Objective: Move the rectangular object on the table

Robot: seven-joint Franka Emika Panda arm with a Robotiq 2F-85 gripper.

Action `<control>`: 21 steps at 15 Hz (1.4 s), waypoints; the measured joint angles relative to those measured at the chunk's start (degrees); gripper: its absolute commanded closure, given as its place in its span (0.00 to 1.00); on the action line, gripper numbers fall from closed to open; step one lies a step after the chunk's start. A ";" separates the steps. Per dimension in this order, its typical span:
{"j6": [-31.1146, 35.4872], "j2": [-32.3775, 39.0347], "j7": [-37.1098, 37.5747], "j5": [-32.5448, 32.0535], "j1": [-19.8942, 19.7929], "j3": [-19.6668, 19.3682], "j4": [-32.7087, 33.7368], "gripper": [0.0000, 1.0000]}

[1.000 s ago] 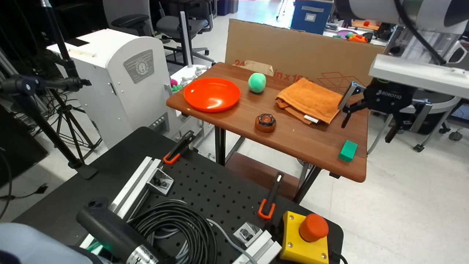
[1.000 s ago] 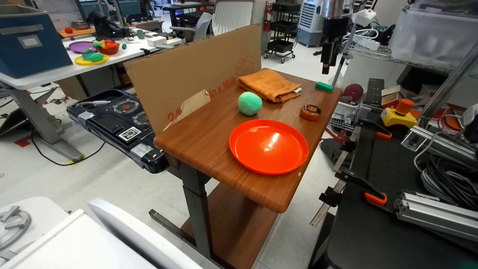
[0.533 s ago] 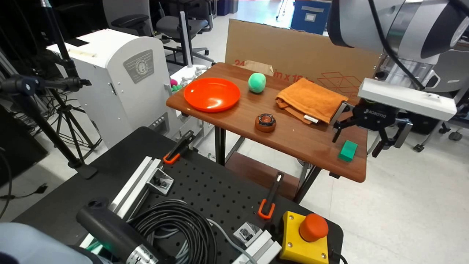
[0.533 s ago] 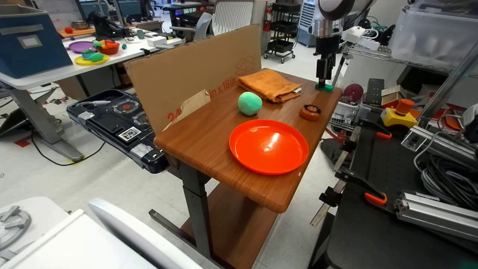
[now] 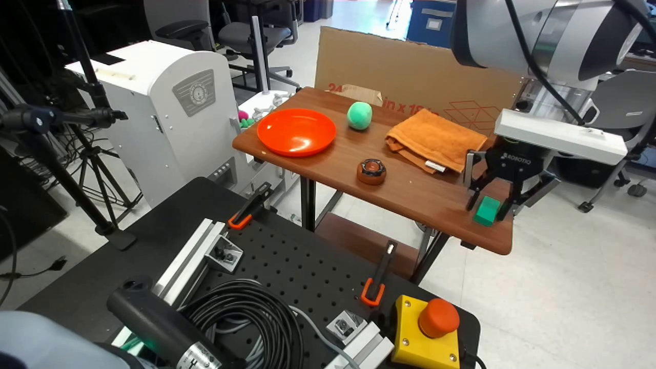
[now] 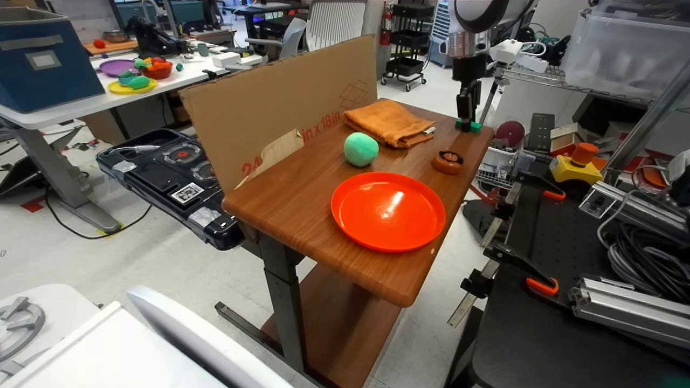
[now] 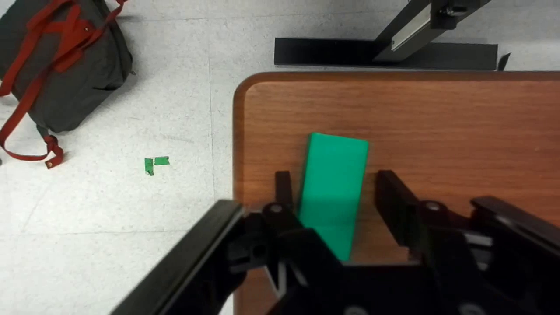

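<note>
The green block (image 7: 334,183) is lying near a corner of the desk (image 7: 459,113). The jaws are standing parted around it, leaving a gap on one side. A red plate (image 5: 294,130) is sitting well apart from them.

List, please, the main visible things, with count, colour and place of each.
Rectangular wooden table: one, brown, central in both exterior views
Small cuboid block: one, green, on the table near a corner
Round shallow plate: one, red-orange, on the table
Round ball: one, light green, near the plate
Folded cloth: one, orange, on the table
Small round object: one, brown and black, on the table
Upright cardboard sheet: one, tan, along a table edge
Perforated flat platform: one, black, beside the table
Push-button box: one, yellow and red, on the platform
Fabric backpack: one, grey and red, on the floor
Robot arm: one, white and black, above the block
End effector: one, black, open astride the block
</note>
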 measured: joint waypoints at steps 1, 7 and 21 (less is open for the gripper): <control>-0.49 0.00 0.00 -0.08 0.00 0.12 0.22 0.86; -1.45 -0.40 -0.59 -0.12 0.00 0.86 -0.02 0.92; -0.64 -6.64 -1.12 -0.96 4.49 6.21 -8.63 0.42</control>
